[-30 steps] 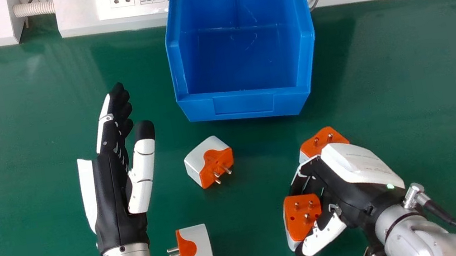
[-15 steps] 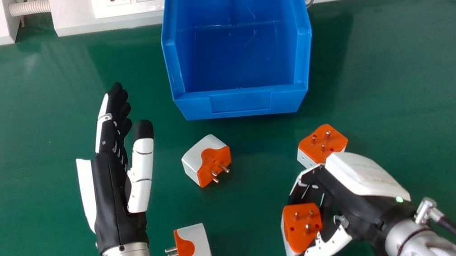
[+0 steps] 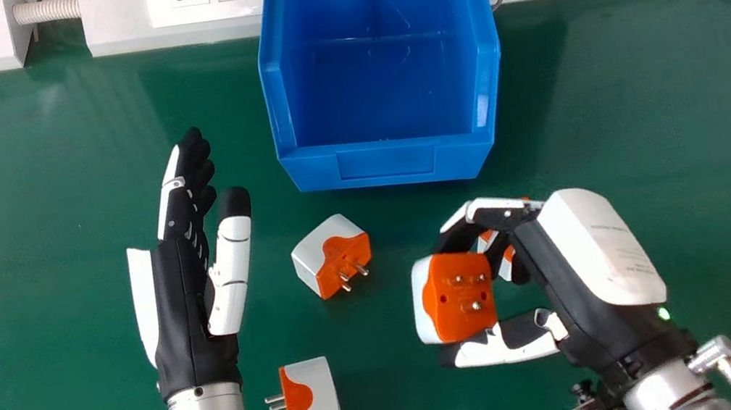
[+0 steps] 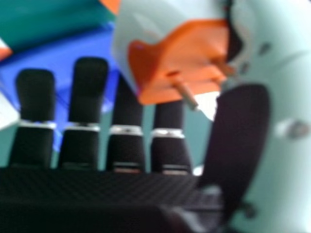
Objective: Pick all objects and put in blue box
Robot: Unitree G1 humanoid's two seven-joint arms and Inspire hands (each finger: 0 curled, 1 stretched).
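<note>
One orange-and-white plastic plug adapter (image 3: 452,300) pinched between fingers and thumb of your right robot hand (image 3: 600,248), short of blue open-front plastic box (image 3: 381,167). Three left on green table (image 3: 688,110): second adapter (image 3: 327,262) just before box, third adapter (image 3: 317,407) lower left, fourth adapter (image 3: 506,269) partly behind that hand. Left robot hand (image 3: 178,293) straight-fingered. None seen boxed; judge task early.

A clear lane's offered here, flanked left by a boxy white-and-orange plug (image 3: 316,253), blocked low, far, by the open-topped blue plastic box (image 3: 388,162)!
</note>
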